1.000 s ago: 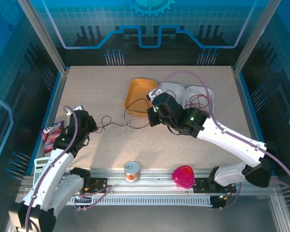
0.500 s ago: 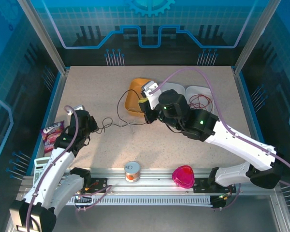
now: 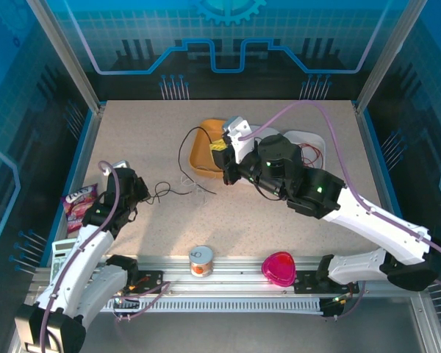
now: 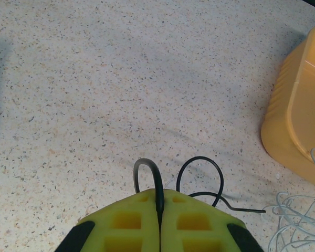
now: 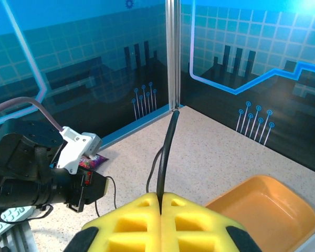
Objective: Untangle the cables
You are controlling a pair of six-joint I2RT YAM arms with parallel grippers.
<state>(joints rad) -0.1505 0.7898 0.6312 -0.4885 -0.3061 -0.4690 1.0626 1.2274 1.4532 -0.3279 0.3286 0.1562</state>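
Observation:
My left gripper [image 3: 138, 193] is held above the table at the left, shut on one end of the black cable [image 4: 199, 164], which curls in small loops just ahead of its yellow fingers [image 4: 131, 220]. The black cable [image 3: 182, 151] runs right and ends mid-table; another black cable arcs up to my right gripper [image 3: 220, 156], raised beside the orange bin [image 3: 204, 140]. In the right wrist view the yellow fingers [image 5: 199, 223] are shut on this second black cable [image 5: 168, 142], which stands up from them. A pale whitish cable [image 3: 195, 185] lies tangled mid-table, its strands [image 4: 296, 220] near the bin. A dark red cable [image 3: 309, 154] lies in a white tray.
Two white trays [image 3: 312, 137] sit behind the right arm. A tin can [image 3: 200, 259] and a pink heart-shaped box [image 3: 278, 268] stand on the front rail. A purple snack packet [image 3: 79, 201] and a grey device [image 3: 59, 254] lie at the left edge.
My right gripper has risen and moved toward the far side beside the orange bin, drawing its black cable up into an arc. The left gripper has stayed put.

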